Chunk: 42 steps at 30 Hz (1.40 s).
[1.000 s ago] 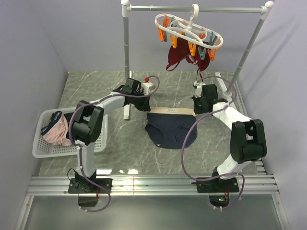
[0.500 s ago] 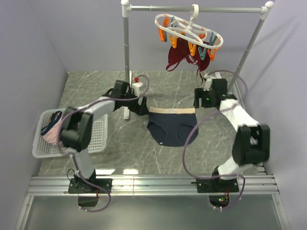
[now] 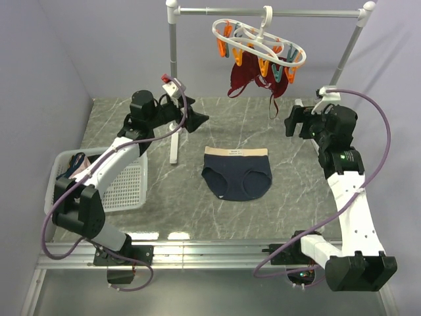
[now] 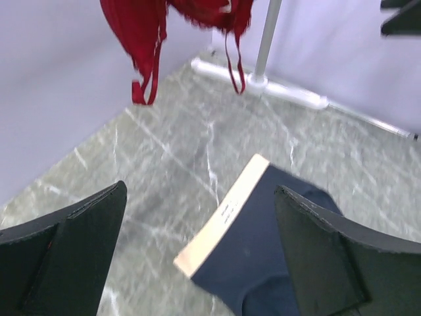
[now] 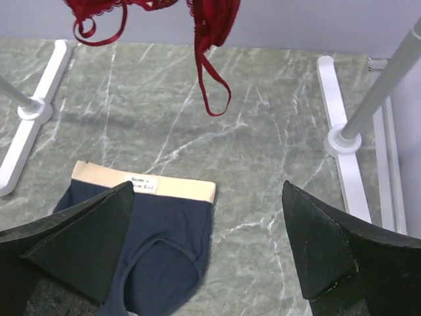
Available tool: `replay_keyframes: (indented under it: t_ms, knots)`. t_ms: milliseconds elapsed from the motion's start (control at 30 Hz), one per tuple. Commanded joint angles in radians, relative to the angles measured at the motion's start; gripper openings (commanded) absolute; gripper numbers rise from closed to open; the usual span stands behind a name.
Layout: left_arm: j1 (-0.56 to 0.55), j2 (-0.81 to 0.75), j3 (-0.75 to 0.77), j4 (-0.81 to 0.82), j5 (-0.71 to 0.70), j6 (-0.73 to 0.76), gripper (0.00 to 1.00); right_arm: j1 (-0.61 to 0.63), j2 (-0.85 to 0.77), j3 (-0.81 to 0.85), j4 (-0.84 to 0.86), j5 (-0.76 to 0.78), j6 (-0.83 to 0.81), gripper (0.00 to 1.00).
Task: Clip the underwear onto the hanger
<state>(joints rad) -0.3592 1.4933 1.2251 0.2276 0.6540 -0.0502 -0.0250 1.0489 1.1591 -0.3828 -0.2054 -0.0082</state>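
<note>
The underwear (image 3: 237,176) lies flat on the marble table, navy with a beige waistband at its far edge; nothing touches it. It also shows in the left wrist view as the underwear (image 4: 276,247) and in the right wrist view as the underwear (image 5: 164,230). The hanger (image 3: 260,41), a white ring with orange and teal clips, hangs from the rail above. My left gripper (image 3: 195,112) (image 4: 200,191) is raised, up and left of the garment, open and empty. Up and right of the garment, my right gripper (image 3: 291,124) (image 5: 207,187) is raised too, open and empty.
A maroon garment (image 3: 245,78) (image 4: 141,26) (image 5: 210,26) is clipped under the hanger. The grey rail stand (image 3: 173,79) has a post on each side of the underwear and white feet (image 5: 339,141) on the table. A white basket (image 3: 128,187) with a pink garment (image 3: 75,172) sits at the left.
Both grippers opened, let go of the waistband and rose up and outward. The underwear dropped and now lies flat on the table.
</note>
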Motion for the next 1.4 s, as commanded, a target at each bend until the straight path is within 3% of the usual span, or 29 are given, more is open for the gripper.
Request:
replay_keyframes:
  t_ms: [0,133,233,367,467,567,733,867,967,1133,1367]
  knots:
    - [-0.033,0.041,0.033,0.189,0.017,-0.091,0.99,-0.009,-0.065,0.024,0.027,0.055,-0.004,1.00]
    - [-0.130,0.079,0.027,0.294,-0.079,-0.037,0.99,-0.016,-0.073,0.094,0.044,0.008,-0.012,0.99]
    - [-0.220,0.143,0.039,0.366,-0.164,0.009,0.99,-0.058,0.005,0.227,-0.049,-0.132,0.001,0.96]
    - [-0.259,0.301,0.125,0.511,-0.116,-0.100,0.99,-0.173,0.115,0.362,-0.148,-0.296,0.045,0.94]
    - [-0.293,0.402,0.236,0.628,-0.079,-0.190,0.99,-0.261,0.193,0.418,-0.116,-0.448,0.150,0.94]
    - [-0.326,0.470,0.249,0.775,-0.125,-0.188,0.99,-0.280,0.224,0.450,-0.052,-0.512,0.175,0.92]
    - [-0.397,0.551,0.336,0.874,-0.209,-0.140,0.99,-0.282,0.229,0.418,0.100,-0.508,0.217,0.90]
    - [-0.440,0.652,0.485,0.869,-0.312,-0.143,0.83,-0.280,0.241,0.430,0.127,-0.493,0.237,0.90]
    - [-0.465,0.723,0.566,0.877,-0.379,-0.152,0.82,-0.276,0.227,0.400,0.166,-0.493,0.260,0.90]
    - [-0.484,0.806,0.660,0.940,-0.445,-0.168,0.82,-0.228,0.209,0.358,0.216,-0.363,0.280,0.89]
    - [-0.494,0.923,0.835,0.932,-0.537,-0.224,0.68,-0.210,0.191,0.352,0.231,-0.318,0.297,0.89]
